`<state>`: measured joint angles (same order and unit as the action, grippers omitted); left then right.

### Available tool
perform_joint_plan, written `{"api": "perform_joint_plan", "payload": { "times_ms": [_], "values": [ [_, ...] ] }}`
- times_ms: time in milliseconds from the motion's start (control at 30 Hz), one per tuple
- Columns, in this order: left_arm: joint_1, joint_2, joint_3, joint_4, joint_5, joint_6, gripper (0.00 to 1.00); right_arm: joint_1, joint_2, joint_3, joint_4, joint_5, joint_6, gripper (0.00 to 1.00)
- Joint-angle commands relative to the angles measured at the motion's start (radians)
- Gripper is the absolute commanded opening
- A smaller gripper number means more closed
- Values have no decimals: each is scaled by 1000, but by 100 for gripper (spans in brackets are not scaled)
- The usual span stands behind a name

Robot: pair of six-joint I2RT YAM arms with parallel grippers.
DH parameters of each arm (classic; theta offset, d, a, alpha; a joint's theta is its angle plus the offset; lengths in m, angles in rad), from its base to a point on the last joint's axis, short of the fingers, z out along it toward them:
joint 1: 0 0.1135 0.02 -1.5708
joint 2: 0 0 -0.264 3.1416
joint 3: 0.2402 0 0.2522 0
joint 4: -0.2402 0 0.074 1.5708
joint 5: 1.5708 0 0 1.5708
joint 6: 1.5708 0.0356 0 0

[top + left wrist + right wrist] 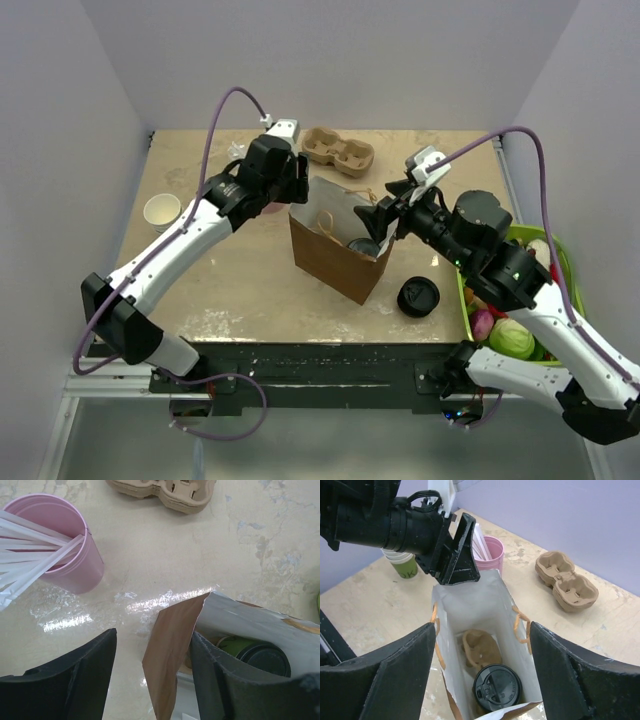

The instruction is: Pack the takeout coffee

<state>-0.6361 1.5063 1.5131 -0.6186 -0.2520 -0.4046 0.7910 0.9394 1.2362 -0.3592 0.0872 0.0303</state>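
Note:
The takeout coffee [497,687], a cup with a round black lid, stands inside the brown paper bag [335,265] in a cardboard carrier [481,647]. Its lid also shows in the top view [362,245] and in the left wrist view [265,657]. My right gripper [482,625] is open and empty, just above the bag's mouth, over its right side in the top view [385,215]. My left gripper [152,635] is open at the bag's far left corner [295,190]. The bag's wall [167,650] stands between its fingers, one finger inside the bag and one outside.
A pink cup [70,555] with white straws stands just left of the bag. Stacked cardboard carriers [338,150] lie at the back. A stack of white cups [162,210] is at the left. A black lid [417,297] sits right of the bag, next to a green basket [560,250] of vegetables.

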Motion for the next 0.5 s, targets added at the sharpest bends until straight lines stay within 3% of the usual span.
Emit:
{"api": "perform_joint_plan", "payload": {
  "times_ms": [0,167,467],
  "values": [
    [-4,-72,44,26,2,0,66,-1,-40,48,23,36,36,80],
    [-2,-109,45,23,5,-5,70,-1,-74,36,40,45,40,98],
    [-2,-192,48,25,16,-10,85,-1,-131,39,37,40,48,98]
  ]
}}
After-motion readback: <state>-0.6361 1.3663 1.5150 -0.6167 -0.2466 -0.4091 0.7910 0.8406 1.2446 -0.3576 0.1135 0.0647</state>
